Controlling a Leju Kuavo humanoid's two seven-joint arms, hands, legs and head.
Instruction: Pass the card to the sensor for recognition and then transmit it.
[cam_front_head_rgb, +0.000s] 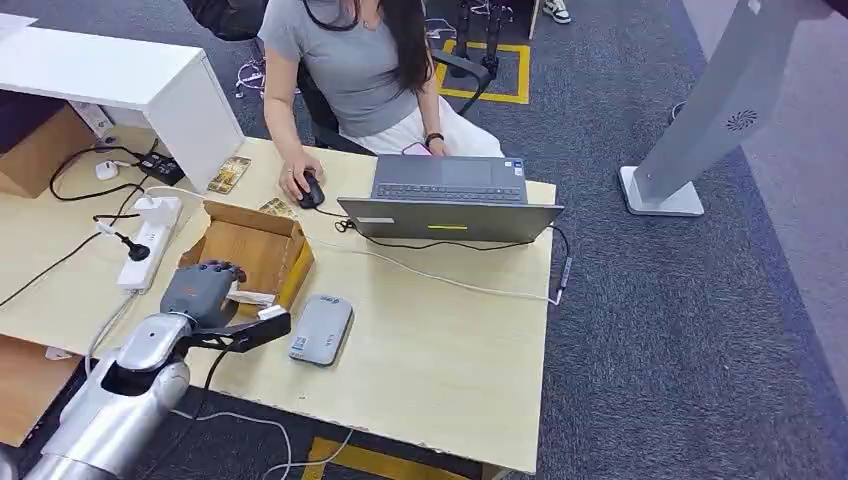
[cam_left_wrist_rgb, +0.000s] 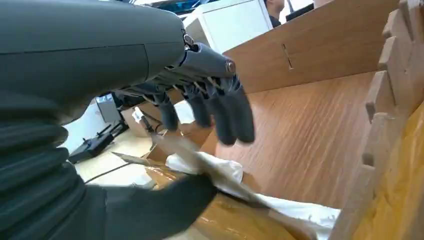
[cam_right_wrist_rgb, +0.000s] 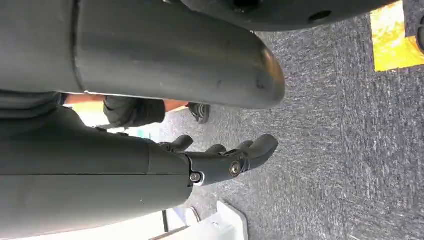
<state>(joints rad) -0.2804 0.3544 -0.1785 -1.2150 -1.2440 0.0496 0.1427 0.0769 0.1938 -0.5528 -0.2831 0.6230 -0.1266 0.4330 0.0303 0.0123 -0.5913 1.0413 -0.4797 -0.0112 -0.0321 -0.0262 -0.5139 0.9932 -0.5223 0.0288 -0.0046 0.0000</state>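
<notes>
My left hand (cam_front_head_rgb: 205, 285) reaches into an open cardboard box (cam_front_head_rgb: 262, 250) on the wooden desk. In the left wrist view the dark fingers (cam_left_wrist_rgb: 220, 110) hang spread above a thin pale card (cam_left_wrist_rgb: 200, 161), which lies slanted over white paper in the box (cam_left_wrist_rgb: 310, 135). The thumb (cam_left_wrist_rgb: 165, 205) sits just under the card's near edge, and a gap separates the fingers from the card. A white card edge (cam_front_head_rgb: 250, 297) shows beside the hand. A flat grey sensor (cam_front_head_rgb: 321, 330) lies right of the box. My right hand (cam_right_wrist_rgb: 225, 160) hangs over grey carpet, loosely curved and holding nothing.
A person (cam_front_head_rgb: 350, 60) sits across the desk with a hand on a mouse (cam_front_head_rgb: 308, 190), beside an open laptop (cam_front_head_rgb: 450, 195). A power strip (cam_front_head_rgb: 150, 240) and cables lie left of the box. Two patterned cards (cam_front_head_rgb: 228, 175) lie behind it. A white kiosk stand (cam_front_head_rgb: 700, 110) rises at right.
</notes>
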